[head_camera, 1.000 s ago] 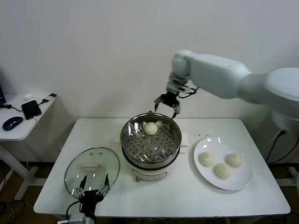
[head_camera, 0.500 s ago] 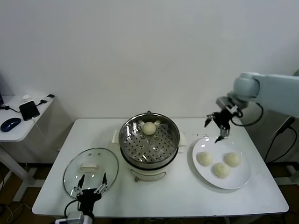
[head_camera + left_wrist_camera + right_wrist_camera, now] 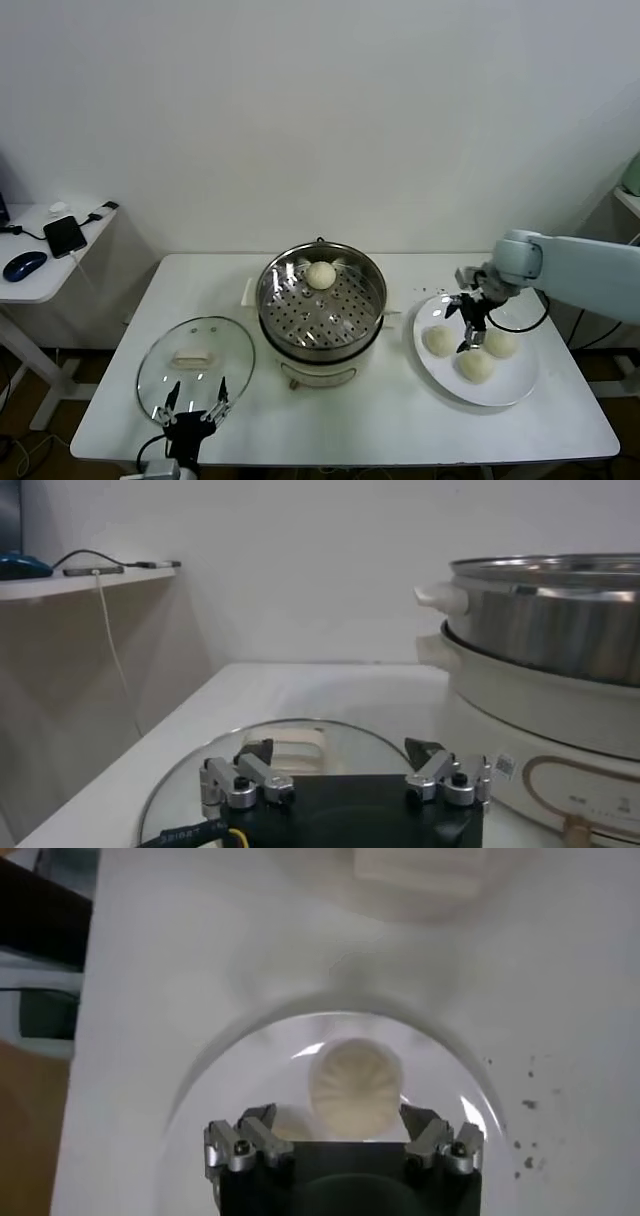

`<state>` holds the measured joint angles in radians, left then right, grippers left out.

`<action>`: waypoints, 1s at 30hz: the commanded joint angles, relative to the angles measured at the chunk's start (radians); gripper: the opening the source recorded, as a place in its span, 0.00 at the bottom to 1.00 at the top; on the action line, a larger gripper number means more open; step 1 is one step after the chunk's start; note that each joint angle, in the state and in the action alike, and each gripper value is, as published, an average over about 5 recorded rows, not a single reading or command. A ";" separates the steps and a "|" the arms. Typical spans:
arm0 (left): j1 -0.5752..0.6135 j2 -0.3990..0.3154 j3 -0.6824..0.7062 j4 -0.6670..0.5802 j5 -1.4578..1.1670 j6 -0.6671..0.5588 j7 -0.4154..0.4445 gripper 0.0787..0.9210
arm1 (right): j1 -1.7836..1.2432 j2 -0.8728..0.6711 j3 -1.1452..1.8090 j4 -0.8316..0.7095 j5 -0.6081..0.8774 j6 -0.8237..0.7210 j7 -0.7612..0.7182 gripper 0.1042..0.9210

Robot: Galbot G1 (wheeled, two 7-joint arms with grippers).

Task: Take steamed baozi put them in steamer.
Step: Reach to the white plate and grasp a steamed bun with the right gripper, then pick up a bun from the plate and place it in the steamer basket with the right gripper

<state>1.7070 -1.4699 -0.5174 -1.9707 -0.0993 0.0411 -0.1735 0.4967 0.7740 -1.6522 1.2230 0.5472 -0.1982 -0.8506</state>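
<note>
The steamer [image 3: 322, 305], a shiny steel pot on a cream base, stands mid-table with one steamed baozi [image 3: 321, 274] on its perforated tray. Three more baozi [image 3: 438, 341] [image 3: 476, 366] [image 3: 500, 343] lie on a white plate [image 3: 510, 386] to the right. My right gripper [image 3: 467, 322] hangs open just above the plate, among the buns. In the right wrist view a pleated baozi [image 3: 355, 1086] lies between the open fingers of the right gripper [image 3: 340, 1115], untouched, on the plate [image 3: 250, 1063]. My left gripper [image 3: 190, 408] waits open at the table's front left.
A round glass lid [image 3: 196, 356] lies flat in front of the left gripper [image 3: 339, 748], with the steamer wall [image 3: 545, 610] beside it. A side table at far left carries a phone [image 3: 66, 234] and a mouse [image 3: 24, 264].
My right arm swung from above the steamer's far rim over to the plate and came down low over the buns. The left arm stayed put.
</note>
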 commanded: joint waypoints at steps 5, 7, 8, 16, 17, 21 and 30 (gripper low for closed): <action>-0.005 0.003 0.000 0.008 -0.003 0.002 0.000 0.88 | -0.181 0.064 0.156 -0.120 -0.074 -0.058 0.036 0.88; -0.006 0.004 -0.001 0.008 -0.005 0.002 0.000 0.88 | -0.178 0.067 0.149 -0.121 -0.082 -0.058 0.031 0.88; -0.007 0.005 -0.001 0.009 -0.006 0.002 0.000 0.88 | -0.177 0.069 0.146 -0.121 -0.085 -0.058 0.030 0.88; -0.012 0.007 -0.002 0.010 -0.012 0.002 0.000 0.88 | -0.153 0.066 0.125 -0.105 -0.097 -0.058 0.004 0.86; -0.012 0.007 -0.002 0.010 -0.012 0.002 0.000 0.88 | -0.145 0.063 0.121 -0.100 -0.101 -0.057 0.000 0.85; -0.012 0.005 0.002 0.005 -0.012 0.004 0.000 0.88 | -0.105 0.048 0.109 -0.078 -0.112 -0.056 -0.009 0.78; -0.010 0.003 0.011 -0.009 -0.009 0.007 0.000 0.88 | 0.198 0.026 0.007 -0.012 0.003 -0.022 -0.061 0.71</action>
<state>1.6971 -1.4660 -0.5065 -1.9772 -0.1096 0.0479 -0.1736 0.4756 0.8055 -1.5838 1.1767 0.4796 -0.2340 -0.8797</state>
